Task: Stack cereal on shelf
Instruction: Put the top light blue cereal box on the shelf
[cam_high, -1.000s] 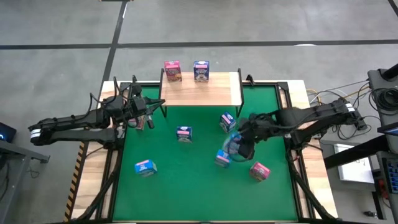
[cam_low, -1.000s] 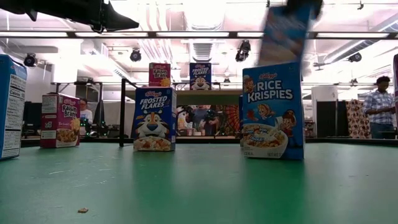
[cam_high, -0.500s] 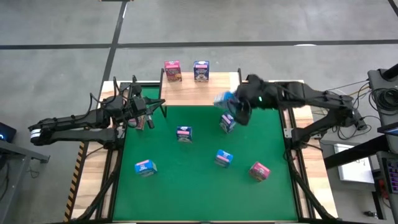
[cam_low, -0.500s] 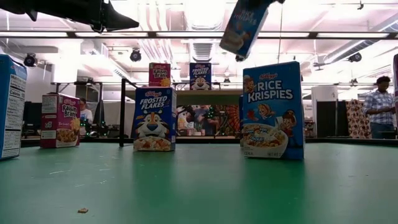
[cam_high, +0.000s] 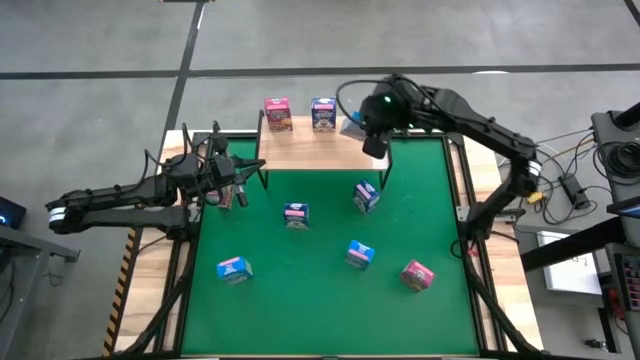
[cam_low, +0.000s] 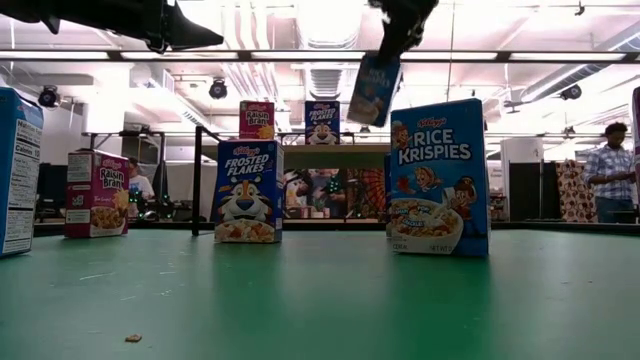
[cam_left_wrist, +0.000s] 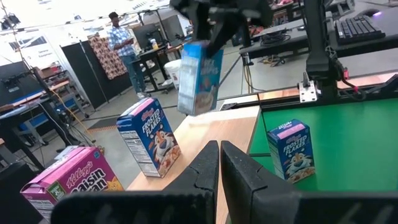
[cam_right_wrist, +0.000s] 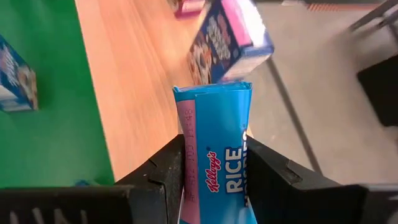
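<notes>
So the green mat (cam_high: 320, 290) fills most of the table, and the shelf (cam_high: 300, 150) sits along its far edge, right under where the right gripper (cam_high: 372, 128) hangs. That gripper is clamped on a blue Rice Krispies box (cam_right_wrist: 217, 165), one finger pressed on each side of it, the box poking out past the fingertips. From the low view the held box (cam_low: 374, 90) dangles tilted in the air, clear of everything. In the left wrist view it floats above the wood of the shelf, just beside the blue Frosted Flakes box (cam_left_wrist: 149, 142) standing there.

Two boxes are up on the shelf: that Frosted Flakes one (cam_high: 323, 113), just beside the gripper, and a pink Raisin Bran box (cam_high: 277, 113) a bit further off on the same side.

Down on the mat, nearer the front than the gripper: a blue box (cam_high: 366, 195) pretty much straight below it, another blue one (cam_high: 295, 214) off to the side, then a blue one (cam_high: 359, 254), a pink one (cam_high: 417, 274) and a blue-and-pink one (cam_high: 233, 268), all well apart from the pincer.

The left gripper (cam_high: 243, 168) is parked over the mat's far left corner, fingers pressed shut on nothing, with a pink box (cam_high: 224, 196) just beside it.
</notes>
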